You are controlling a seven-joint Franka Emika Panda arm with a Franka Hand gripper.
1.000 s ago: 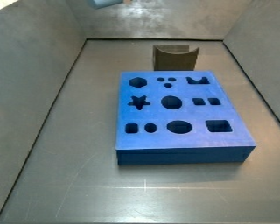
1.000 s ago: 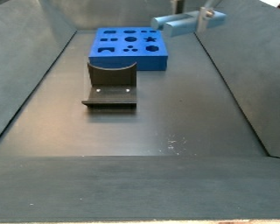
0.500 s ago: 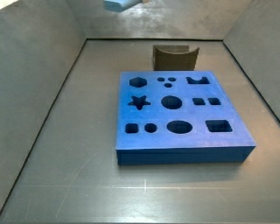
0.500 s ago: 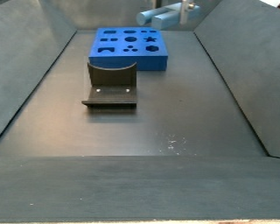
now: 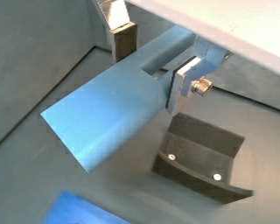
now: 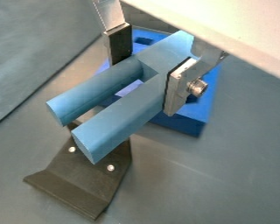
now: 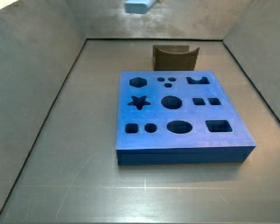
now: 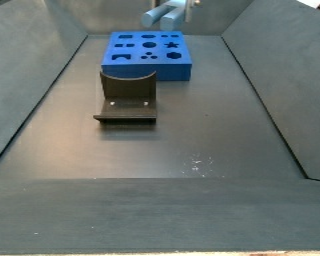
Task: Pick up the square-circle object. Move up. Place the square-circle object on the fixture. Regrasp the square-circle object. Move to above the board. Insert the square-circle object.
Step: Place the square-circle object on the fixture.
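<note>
My gripper [image 5: 152,66] is shut on the square-circle object [image 5: 116,109], a pale blue-grey peg held crosswise between the dark pad [image 5: 123,41] and the silver finger [image 5: 185,80]. It also shows in a wrist view [image 6: 122,112] with the gripper [image 6: 149,70] round it. In both side views the peg [image 7: 137,5] [image 8: 163,13] hangs high in the air at the picture's top edge, and the gripper is mostly cut off there. The dark fixture [image 7: 175,58] [image 8: 127,95] stands on the floor beside the blue board [image 7: 178,118] [image 8: 149,53]. Below the peg, the wrist views show the fixture [image 5: 206,157] [image 6: 81,182] and the board [image 6: 187,109].
Grey sloping walls [image 7: 43,52] [image 8: 276,80] close in the dark floor on both sides. The board's shaped holes, star [image 7: 139,101], hexagon and circles, face up.
My gripper has carried the peg sideways at the same height, to the right in a side view and to the left in the opposite one, closer to above the fixture and board.
</note>
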